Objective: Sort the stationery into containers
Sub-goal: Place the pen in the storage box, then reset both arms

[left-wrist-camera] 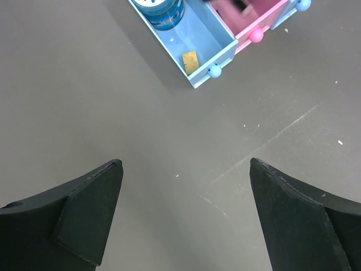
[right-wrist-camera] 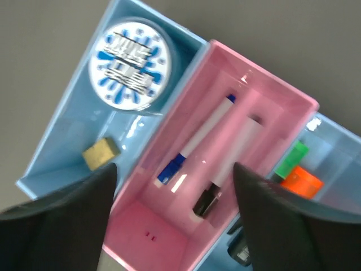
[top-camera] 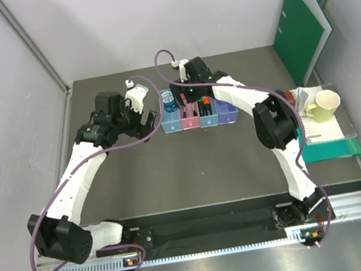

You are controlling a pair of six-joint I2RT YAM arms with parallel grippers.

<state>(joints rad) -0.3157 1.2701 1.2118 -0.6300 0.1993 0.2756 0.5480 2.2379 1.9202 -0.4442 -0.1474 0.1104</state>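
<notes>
Near edge: a metal rail [top-camera: 357, 207] is carrying the bases of both your arms, at the front of a dark grey table [top-camera: 193, 174].
Left gripper [left-wrist-camera: 185, 162]: your fingers are standing wide apart with nothing between them, hovering over bare table just left of the tray row.
Right gripper [right-wrist-camera: 175, 166]: your fingers are standing apart and gripping nothing, hanging directly above the pink tray [right-wrist-camera: 271, 96].
Tray row [top-camera: 200, 120]: four joined trays are sitting at the middle of the table, running light blue, pink, light blue, purple from left to right.
First light blue tray [right-wrist-camera: 56, 141]: a blue patterned tin [right-wrist-camera: 131, 62] is sitting at the far end, and a small tan eraser [right-wrist-camera: 101, 153] is lying apart from it at the near end.
Pink tray contents: two thin pens [right-wrist-camera: 197, 141] are lying side by side.
Second light blue tray [right-wrist-camera: 333, 141]: two highlighters are lying here, one showing a green cap [right-wrist-camera: 292, 158], one an orange cap [right-wrist-camera: 302, 183].
Right side of table: a green ring binder [top-camera: 301, 27] is leaning on the wall, and a cream cup [top-camera: 323, 106] is resting beside a teal tray [top-camera: 330, 149].
</notes>
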